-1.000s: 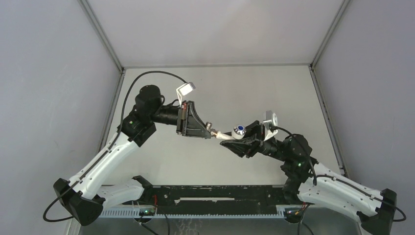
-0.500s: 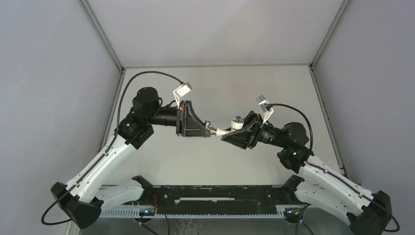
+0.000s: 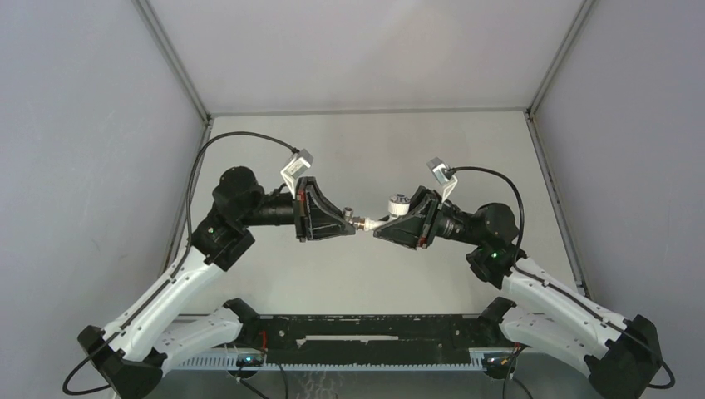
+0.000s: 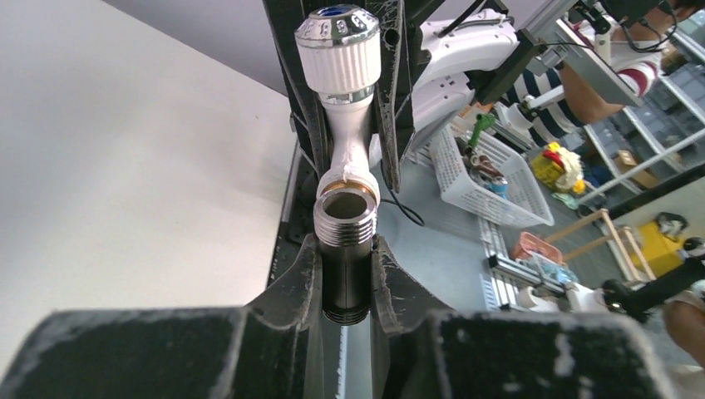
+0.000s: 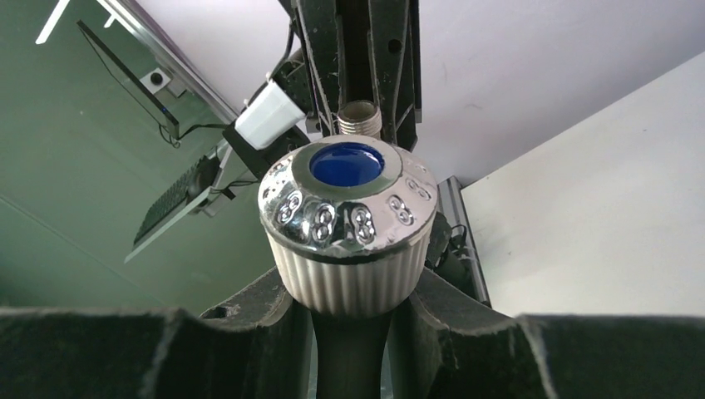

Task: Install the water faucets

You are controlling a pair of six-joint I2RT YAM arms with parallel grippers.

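Your top camera sits high behind the near edge of the table (image 3: 366, 141), looking down toward the far edge, wide enough for both arms. Your left wrist camera looks close along the left gripper (image 4: 345, 249) toward the right edge; the right wrist camera looks along the right gripper (image 5: 353, 287) toward the left edge. All three share the mid-table spot where grey fitting (image 4: 345, 220) faces white tap (image 5: 349, 212).

Fitting (image 3: 357, 222) just left of tap (image 3: 397, 205)

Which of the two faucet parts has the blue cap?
The white tap, held by the right gripper; the grey threaded fitting in the left gripper is bare metal.
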